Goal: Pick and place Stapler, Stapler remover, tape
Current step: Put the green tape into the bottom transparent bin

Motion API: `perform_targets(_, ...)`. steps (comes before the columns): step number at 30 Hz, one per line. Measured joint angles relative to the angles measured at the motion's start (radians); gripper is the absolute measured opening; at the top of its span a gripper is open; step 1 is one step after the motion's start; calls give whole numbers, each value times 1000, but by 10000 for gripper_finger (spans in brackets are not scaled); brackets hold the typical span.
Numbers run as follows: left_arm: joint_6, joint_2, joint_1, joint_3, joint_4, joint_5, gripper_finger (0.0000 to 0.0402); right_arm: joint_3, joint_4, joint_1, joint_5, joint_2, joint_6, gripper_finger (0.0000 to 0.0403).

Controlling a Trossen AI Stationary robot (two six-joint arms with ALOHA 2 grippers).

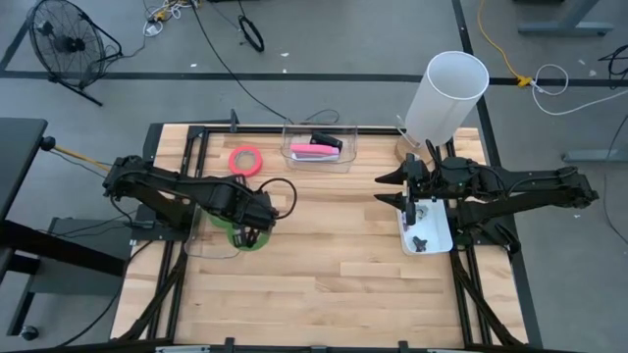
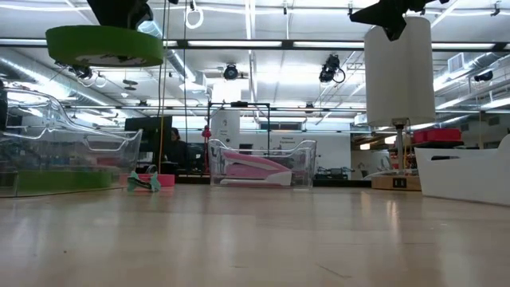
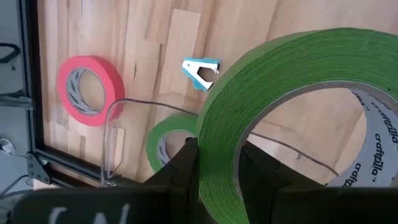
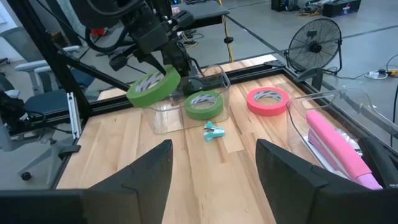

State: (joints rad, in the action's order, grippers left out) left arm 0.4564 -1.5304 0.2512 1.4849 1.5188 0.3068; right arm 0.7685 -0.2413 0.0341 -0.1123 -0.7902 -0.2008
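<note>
Hanging above the clear bin, a green tape roll is pinched by its wall in the left claw; the bin lies straight below, second green roll inside. Right claw, wide and empty, is parked at 3 o'clock.

You have open bench across the middle and near side, while the far edge is crowded by the pink tape roll, the clear stapler bin, the tall white cylinder and the white tray.
</note>
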Motion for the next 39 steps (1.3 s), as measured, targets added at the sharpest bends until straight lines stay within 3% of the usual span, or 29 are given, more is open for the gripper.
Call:
perform_targets(15,-48,0,-7,0,-31,56,85,0,2,0,-3,0,153,228)
perform_targets(21,-57,0,-7,0,-24,55,85,0,2,0,-3,0,126,228)
perform_targets(39,-55,0,-5,-1,18,-40,85,0,2,0,-3,0,109,228)
